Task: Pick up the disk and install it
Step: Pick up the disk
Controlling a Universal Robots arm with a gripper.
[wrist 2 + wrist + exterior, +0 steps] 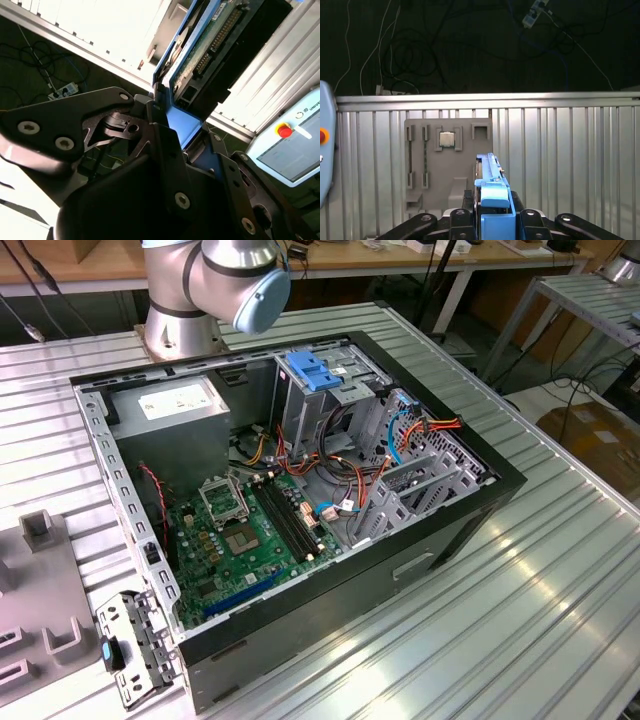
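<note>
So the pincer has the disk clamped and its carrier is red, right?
Not quite: the carrier is blue, not red. The rest holds. In the second wrist view the pincer is clamped on the disk.
</note>
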